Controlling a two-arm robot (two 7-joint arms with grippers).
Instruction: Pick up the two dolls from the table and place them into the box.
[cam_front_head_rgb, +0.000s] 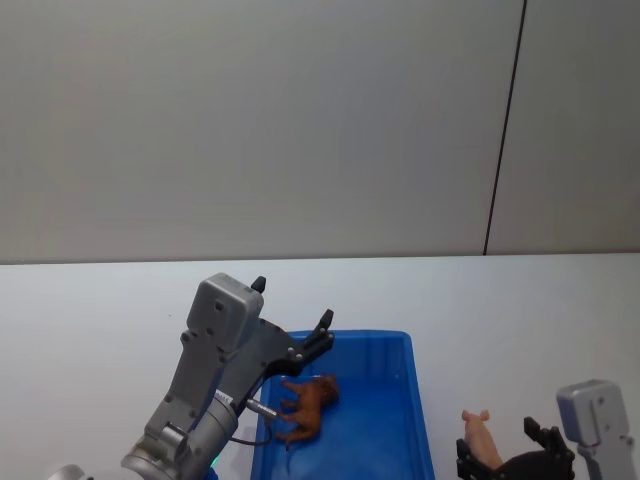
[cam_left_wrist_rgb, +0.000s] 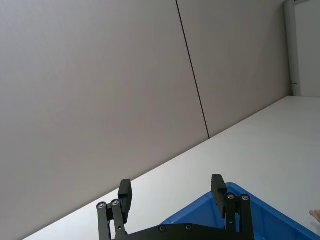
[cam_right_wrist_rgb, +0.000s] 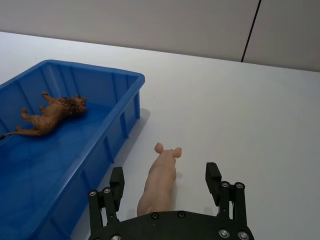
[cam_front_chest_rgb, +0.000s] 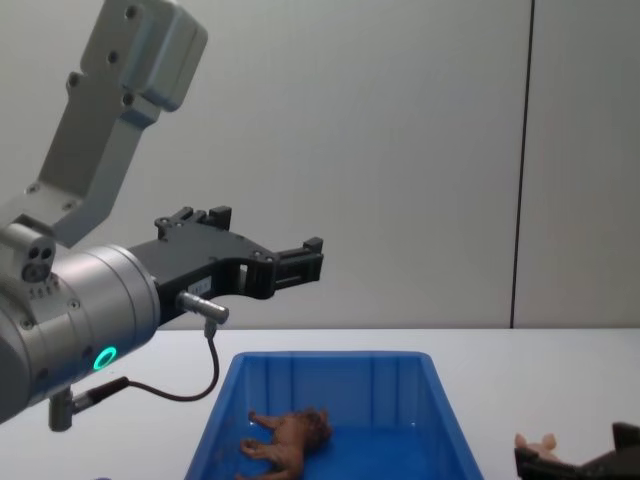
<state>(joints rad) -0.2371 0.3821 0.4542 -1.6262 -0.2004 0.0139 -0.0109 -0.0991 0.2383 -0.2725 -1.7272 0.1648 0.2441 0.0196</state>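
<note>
White bench (cam_front_head_rgb: 90, 300): lion doll (cam_front_head_rgb: 308, 403) lies in the blue box (cam_front_head_rgb: 370, 335), left claw (cam_front_head_rgb: 292, 302) open above; right claw (cam_right_wrist_rgb: 165, 170) open astride pig doll (cam_right_wrist_rgb: 160, 182).

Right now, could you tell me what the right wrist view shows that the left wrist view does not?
Right wrist view, not the left: the reddish-brown doll lying on its side inside the box, and the pink doll on the table, flanked by the open right pincer. Left wrist view, not the right: the open left pincer, empty, pointing at the wall, and a door frame at the far edge; a pink speck at its border is too small to identify. Both: the box, the table and the wall with its dark seam.
</note>
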